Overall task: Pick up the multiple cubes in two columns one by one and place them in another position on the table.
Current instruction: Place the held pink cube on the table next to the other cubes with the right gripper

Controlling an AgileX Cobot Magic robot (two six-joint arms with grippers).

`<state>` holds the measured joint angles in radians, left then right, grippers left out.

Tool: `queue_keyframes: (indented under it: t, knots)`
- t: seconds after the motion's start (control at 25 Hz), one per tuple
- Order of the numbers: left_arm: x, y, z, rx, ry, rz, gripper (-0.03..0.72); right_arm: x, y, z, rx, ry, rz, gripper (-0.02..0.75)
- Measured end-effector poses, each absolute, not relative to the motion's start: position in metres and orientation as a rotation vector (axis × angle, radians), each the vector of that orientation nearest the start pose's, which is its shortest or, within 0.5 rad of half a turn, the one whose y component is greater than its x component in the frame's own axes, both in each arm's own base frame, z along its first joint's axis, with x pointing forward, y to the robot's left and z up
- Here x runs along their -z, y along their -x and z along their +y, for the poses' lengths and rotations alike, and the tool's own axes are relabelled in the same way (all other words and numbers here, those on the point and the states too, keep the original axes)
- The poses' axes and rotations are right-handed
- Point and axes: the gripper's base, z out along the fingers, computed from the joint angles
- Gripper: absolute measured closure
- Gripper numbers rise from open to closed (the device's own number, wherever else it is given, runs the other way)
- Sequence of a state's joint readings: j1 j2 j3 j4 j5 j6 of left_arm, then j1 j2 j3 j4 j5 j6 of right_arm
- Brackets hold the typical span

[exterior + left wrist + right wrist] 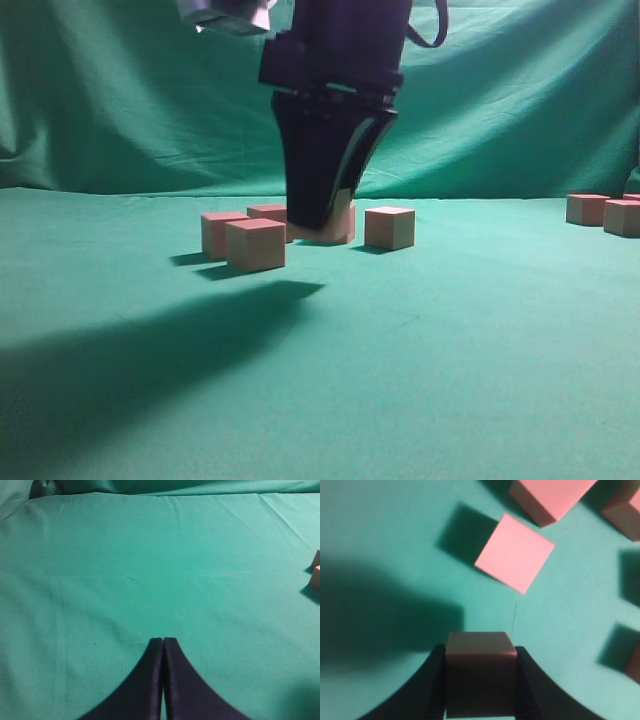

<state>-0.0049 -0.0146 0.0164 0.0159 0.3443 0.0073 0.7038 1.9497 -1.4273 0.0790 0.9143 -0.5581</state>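
Nearest you in the exterior view, a cube sits on the green counter, with another just behind and left of it. Past them your right gripper stands over a third cube, its jaws closed on two opposite flat faces, and the block is held up clear of the cloth. One more cube lies just to the right, and a separate group sits far right. These blocks look light, stiff and matte, so take them square across flat faces, not corners. The right wrist view shows the grip itself, which the exterior view hides behind the fingers. Your left gripper hangs over bare cloth, jaws shut on nothing; it is only in the left wrist view.
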Motion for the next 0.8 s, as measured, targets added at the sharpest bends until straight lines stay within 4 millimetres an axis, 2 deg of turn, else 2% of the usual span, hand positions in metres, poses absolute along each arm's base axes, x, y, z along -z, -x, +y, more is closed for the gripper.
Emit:
queue_keyframes:
  t: [0.32, 0.8]
  knots:
    - [-0.177, -0.053, 0.000, -0.017, -0.021, 1.829, 0.688, -0.186, -0.312, 0.272, -0.118, 1.669, 2.374, 0.469]
    - [-0.177, -0.053, 0.000, -0.017, -0.021, 1.829, 0.688, -0.175, -0.313, 0.273, -0.116, 1.671, 2.417, 0.469]
